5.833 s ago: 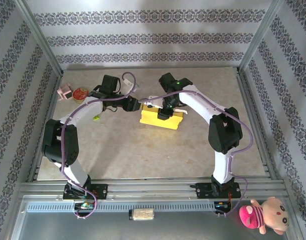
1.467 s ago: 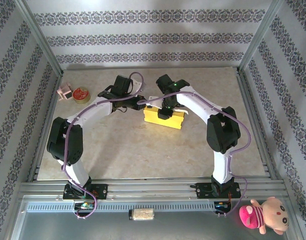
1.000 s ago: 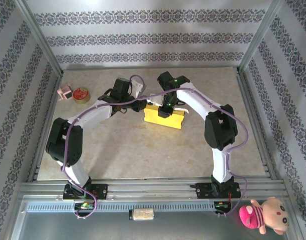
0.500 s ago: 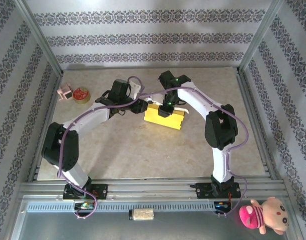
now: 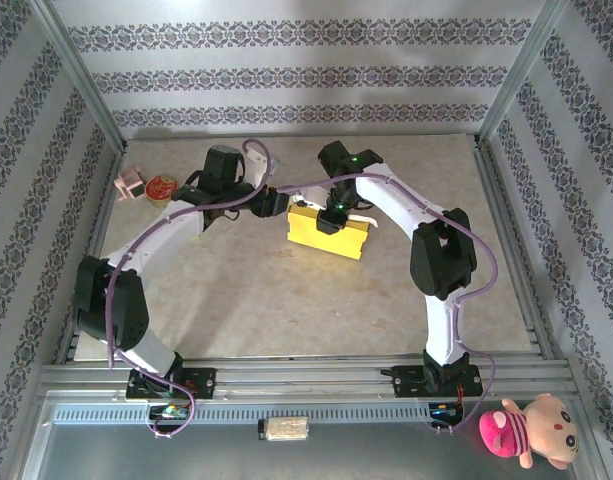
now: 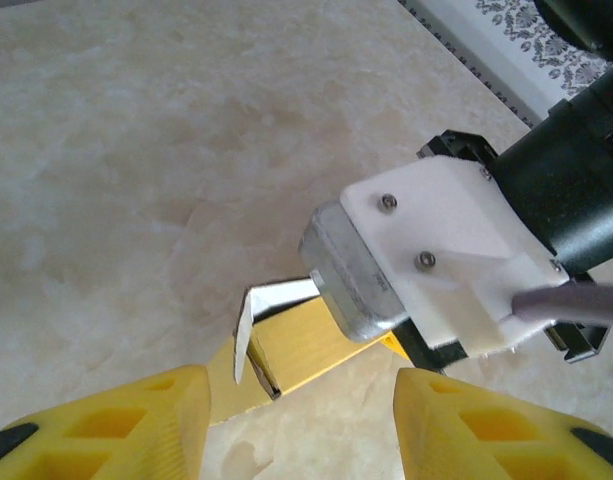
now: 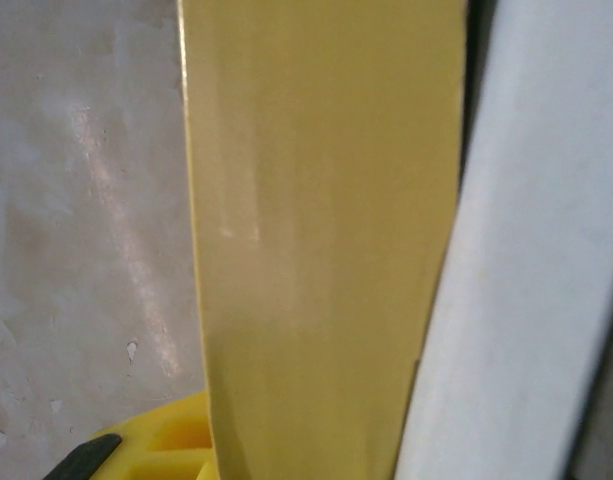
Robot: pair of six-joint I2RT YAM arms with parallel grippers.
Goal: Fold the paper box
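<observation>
The paper box stands folded up and yellow on the table, with a white flap standing up at its left end. My right gripper comes down on the box's far edge and is shut on a yellow panel; one yellow finger shows beside that panel, and the other is hidden. My left gripper hovers open just left of the box. In the left wrist view its fingers frame the box's end, apart from it.
The small round red tin and a pink item sit at the far left of the table. Metal frame rails border the table's left and right sides. The right gripper's white and metal body hangs close in front of my left gripper.
The left arm reached toward the box's left end, then drew its wrist back to the left in the last half second. The box and right gripper have barely moved.
</observation>
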